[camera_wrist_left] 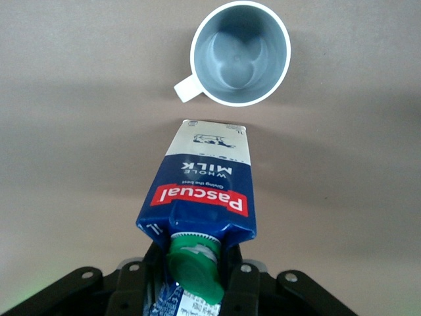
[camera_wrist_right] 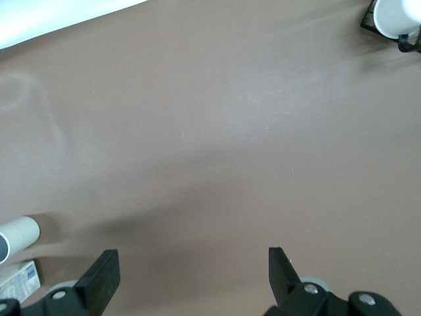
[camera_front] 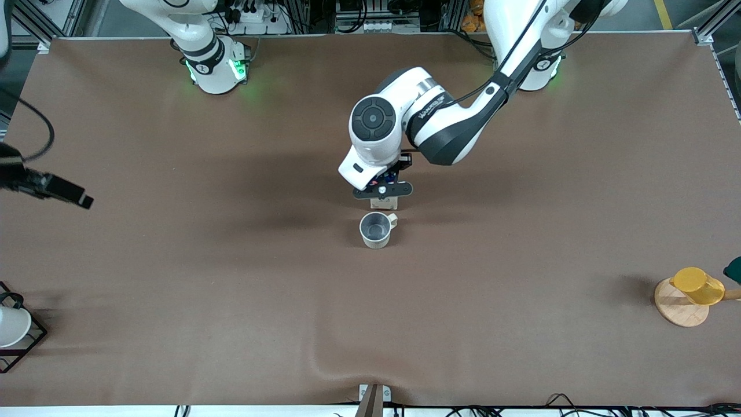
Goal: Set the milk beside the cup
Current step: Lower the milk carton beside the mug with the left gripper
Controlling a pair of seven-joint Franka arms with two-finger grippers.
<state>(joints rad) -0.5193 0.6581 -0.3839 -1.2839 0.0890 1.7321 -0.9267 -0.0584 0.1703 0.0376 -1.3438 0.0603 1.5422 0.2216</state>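
My left gripper (camera_front: 384,193) is shut on the gabled top of the milk (camera_front: 385,202), beside its green cap (camera_wrist_left: 194,270). The dark-blue carton (camera_wrist_left: 200,191) hangs base-down close to the table. Its base is right beside the cup (camera_front: 376,229), on the side farther from the front camera, with a small gap between them. The off-white cup (camera_wrist_left: 240,52) stands upright with its grey inside empty and its handle (camera_wrist_left: 186,89) toward the carton. My right gripper (camera_front: 69,194) is open and empty over bare table at the right arm's end (camera_wrist_right: 191,270), where that arm is moving.
A yellow cup on a wooden stand (camera_front: 692,289) sits at the left arm's end, near the front camera. A black wire rack with a white object (camera_front: 14,331) stands at the right arm's end, near the front edge; it also shows in the right wrist view (camera_wrist_right: 393,18).
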